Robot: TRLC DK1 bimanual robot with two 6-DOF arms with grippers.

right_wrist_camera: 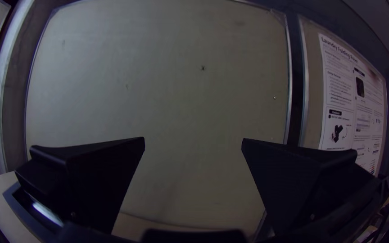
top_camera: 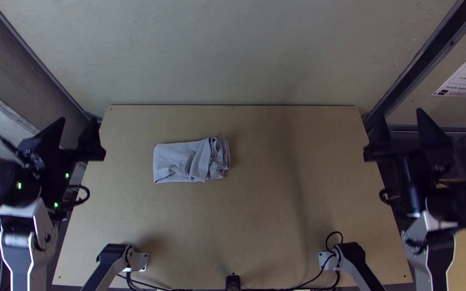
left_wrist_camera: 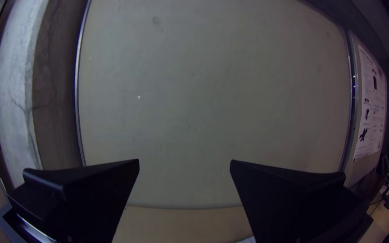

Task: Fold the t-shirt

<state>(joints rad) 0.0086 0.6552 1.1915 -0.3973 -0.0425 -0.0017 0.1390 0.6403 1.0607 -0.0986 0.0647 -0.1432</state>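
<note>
Left hand [top_camera: 77, 122] spread, folded t-shirt [top_camera: 182, 161] to its right

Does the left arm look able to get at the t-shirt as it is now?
Probably yes: the left gripper is open and empty by the table's left side, and nothing seems to stand between it and the t-shirt.

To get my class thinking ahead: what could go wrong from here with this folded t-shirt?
The t-shirt has uneven layers at its right end, which might slip open if it is lifted. Its creases may set if left unsmoothed. The open left gripper and right gripper, out by the table's sides, could drag the bundle if brought in low.
</note>
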